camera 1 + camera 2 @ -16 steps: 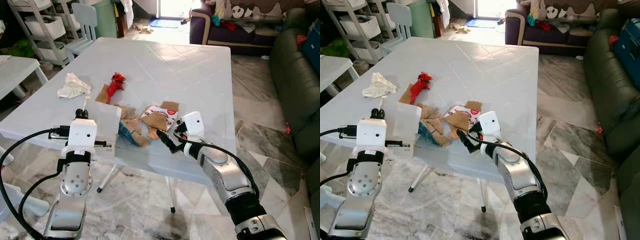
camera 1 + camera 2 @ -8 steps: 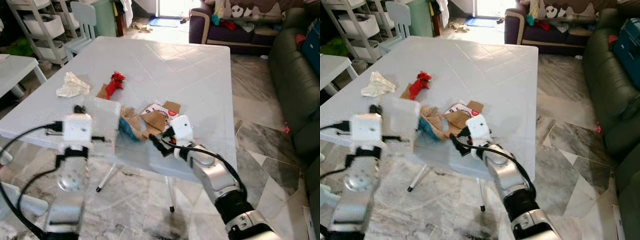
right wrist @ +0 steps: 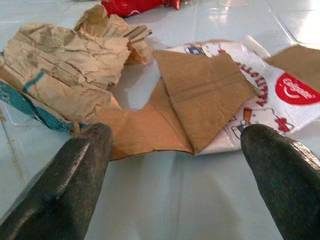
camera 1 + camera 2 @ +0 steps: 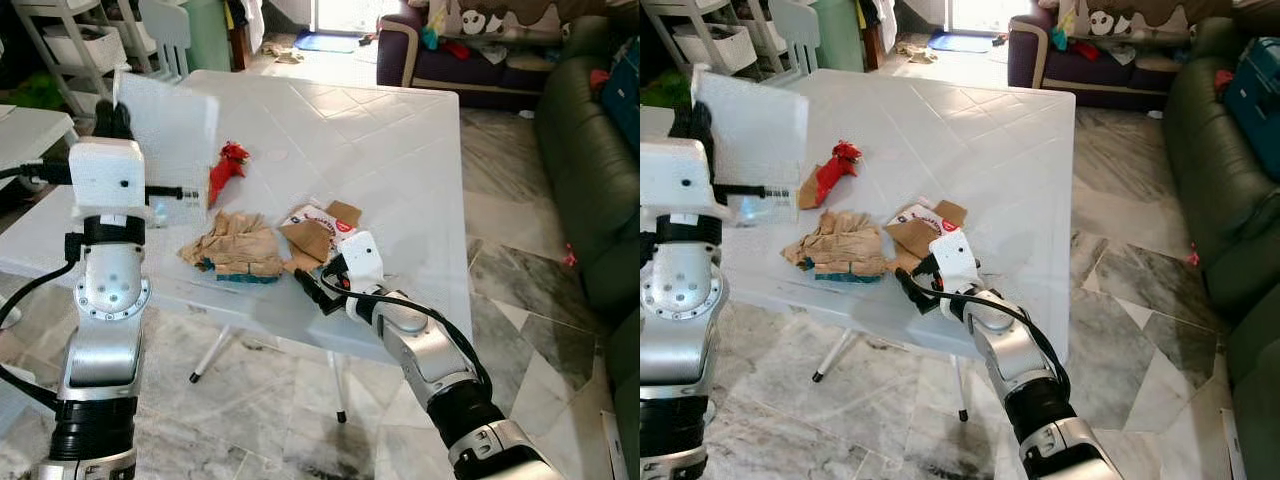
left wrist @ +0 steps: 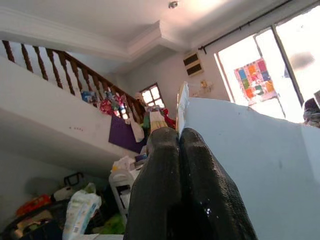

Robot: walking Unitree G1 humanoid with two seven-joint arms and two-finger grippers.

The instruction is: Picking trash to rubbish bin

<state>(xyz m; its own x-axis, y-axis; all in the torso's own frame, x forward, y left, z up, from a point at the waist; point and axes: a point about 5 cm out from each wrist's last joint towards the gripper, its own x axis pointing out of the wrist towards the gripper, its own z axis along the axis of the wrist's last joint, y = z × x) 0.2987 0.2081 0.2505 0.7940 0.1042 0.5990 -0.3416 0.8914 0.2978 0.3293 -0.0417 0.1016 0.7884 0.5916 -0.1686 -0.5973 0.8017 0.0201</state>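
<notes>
My left gripper [image 4: 116, 118] is raised above the table's left side, shut on the edge of a white flat sheet [image 4: 168, 118]; in the left wrist view the fingers [image 5: 165, 165] pinch the white sheet [image 5: 240, 150]. A crumpled brown paper bag with a teal strip [image 4: 235, 245] lies near the front edge. Beside it are a brown card piece [image 4: 312, 238] on a white printed wrapper [image 4: 328, 220], and farther back a red wrapper [image 4: 228, 165]. My right gripper [image 4: 316, 290] is open, low at the front edge, facing the brown card piece [image 3: 200, 95] and the crumpled bag [image 3: 65, 75].
The white table [image 4: 370, 130] has its front edge close to me, with marble floor [image 4: 520, 300] to the right. A dark sofa [image 4: 590, 170] stands at the right. A small chair [image 4: 165, 25] and shelves [image 4: 70, 40] are at the back left.
My left arm has lifted the white sheet from the table to well above it, uncovering the crumpled brown bag. My right gripper has shifted slightly left along the front edge.
</notes>
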